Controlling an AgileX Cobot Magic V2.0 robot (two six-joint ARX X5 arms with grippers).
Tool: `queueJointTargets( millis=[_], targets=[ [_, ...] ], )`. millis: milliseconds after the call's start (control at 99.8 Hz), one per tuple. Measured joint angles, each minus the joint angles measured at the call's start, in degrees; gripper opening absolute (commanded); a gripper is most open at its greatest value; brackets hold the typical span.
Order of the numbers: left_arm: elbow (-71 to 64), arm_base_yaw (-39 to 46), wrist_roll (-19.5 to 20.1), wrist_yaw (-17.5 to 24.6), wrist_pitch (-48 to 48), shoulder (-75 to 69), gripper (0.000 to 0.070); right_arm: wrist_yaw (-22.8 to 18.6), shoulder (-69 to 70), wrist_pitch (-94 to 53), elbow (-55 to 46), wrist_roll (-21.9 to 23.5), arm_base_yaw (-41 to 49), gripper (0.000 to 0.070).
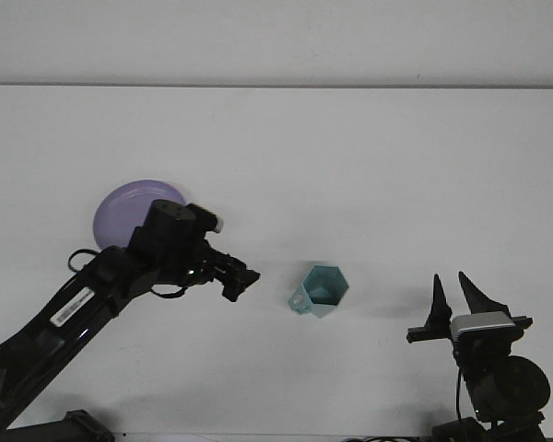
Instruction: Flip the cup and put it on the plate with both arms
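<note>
Teal cup (322,291) sat on white table (369,166), right of purple plate (120,207). Left gripper (238,280) near cup, finger state unclear. Right gripper (459,296) spread wide, holding nothing.

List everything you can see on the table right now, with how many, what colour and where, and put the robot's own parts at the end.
cup: one, light teal, near the middle of the table, slightly right, its opening showing.
plate: one, lavender, left side of the table, partly hidden behind the left arm.
table: one, white, fills the view.
left gripper: one, black, reaching in beside the cup's left, not touching it.
right gripper: one, black, low at the right, fingers open, pointing up, apart from the cup.
</note>
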Motion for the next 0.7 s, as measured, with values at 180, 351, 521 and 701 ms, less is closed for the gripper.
queueJointTargets(
  millis=[180,351,521,701],
  targets=[
    [14.3,-4.3,3.2,-4.6,-8.2,11.8,0.0590,0.0,0.1,0.0,0.0,0.1,0.0,0.0264],
    [24.6,-6.9,5.0,-4.8,-14.0,21.6,0.0590,0.0,0.1,0.0,0.0,0.1,0.0,0.0264],
    [30.9,-9.6,6.7,-4.8,-17.7,29.8,0.0589,0.0,0.1,0.0,0.0,0.1,0.0,0.0264],
    [33.0,-11.8,7.3,-4.8,-17.8,35.4,0.0589,0.0,0.1,0.0,0.0,0.1,0.0,0.0264]
  ],
)
